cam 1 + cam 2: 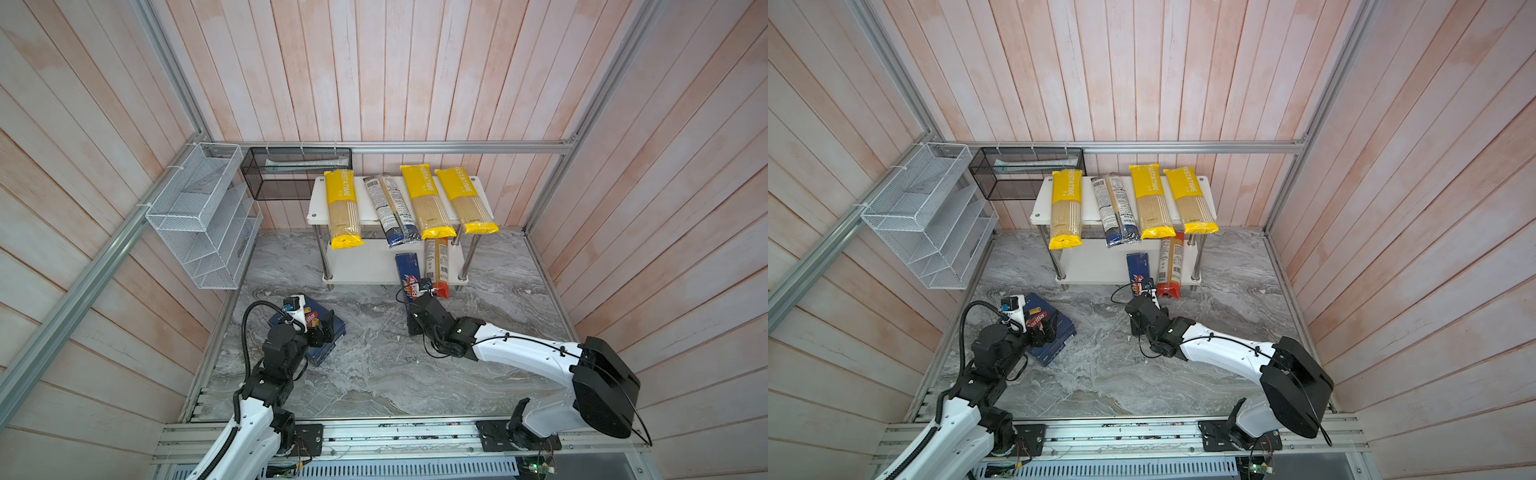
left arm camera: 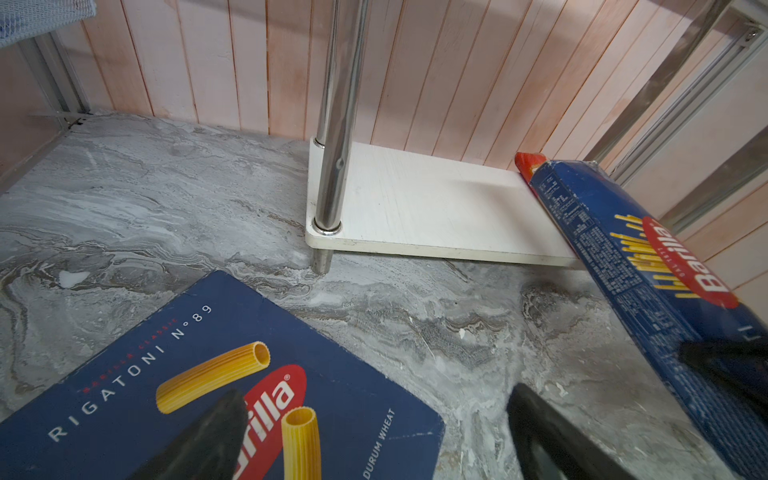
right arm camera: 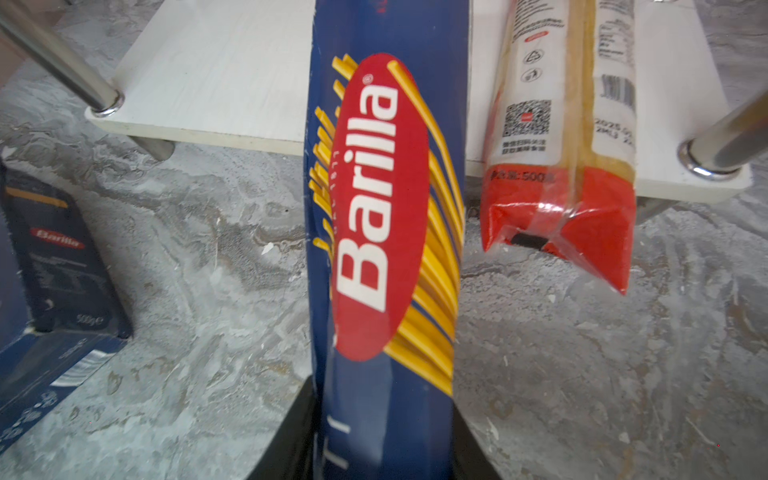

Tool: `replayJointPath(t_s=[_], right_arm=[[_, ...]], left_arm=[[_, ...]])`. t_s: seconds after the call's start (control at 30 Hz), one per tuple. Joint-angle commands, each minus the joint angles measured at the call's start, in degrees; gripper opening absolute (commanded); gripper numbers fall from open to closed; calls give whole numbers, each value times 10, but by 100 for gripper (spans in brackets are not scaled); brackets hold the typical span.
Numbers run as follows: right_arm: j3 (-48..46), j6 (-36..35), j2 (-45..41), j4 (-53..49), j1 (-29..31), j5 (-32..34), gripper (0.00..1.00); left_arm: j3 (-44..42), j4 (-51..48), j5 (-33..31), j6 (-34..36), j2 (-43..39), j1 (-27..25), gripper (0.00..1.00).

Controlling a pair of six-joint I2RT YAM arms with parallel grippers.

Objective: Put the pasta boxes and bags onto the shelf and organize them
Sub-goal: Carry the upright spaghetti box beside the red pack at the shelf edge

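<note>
The shelf (image 1: 319, 198) stands at 12 o'clock on the marble worktop (image 1: 374, 365), against the back wall. Across its top board lie three yellow bags (image 1: 343, 208) (image 1: 426, 203) (image 1: 465, 199), each running from 12 to 6 with its near end hanging over the front edge. One is at the 9 o'clock end and two are at the 3 o'clock end. Between them lies one clear bag, navy end toward 6.

On the lower board the red bag (image 1: 436, 262) lies toward the 3 o'clock end, its red end jutting past the front edge. Just at its 9 o'clock side is the spaghetti box (image 1: 406, 269). In the right wrist view a strip of white board shows between the two. The box's far end is on the lower board and its near end sticks out toward 6, above the worktop. The right jaws are clamped on that near end, one on each long side of the box.

The rigatoni box (image 1: 324, 353) lies flat and face up on the worktop at about 9 o'clock, apart from the shelf. The left jaws are over it and stand apart. In the left wrist view one is above the printed face and the other is beyond the box's edge, above bare marble. The one beyond the edge does not touch the box; whether the other touches it I cannot tell.

A white wire organizer (image 1: 199, 224) hangs on the wall at 10 o'clock and a black mesh basket (image 1: 291, 174) at 11 o'clock.
</note>
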Motion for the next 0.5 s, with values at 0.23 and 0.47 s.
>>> replayJointPath(t_s=[0.23, 0.47], right_arm=[[80, -39, 36, 95, -50, -11, 34], [109, -39, 71, 119, -76, -32, 34]], left_arm=[[2, 8, 4, 5, 3, 2, 100], [-1, 8, 5, 6, -2, 3, 100]])
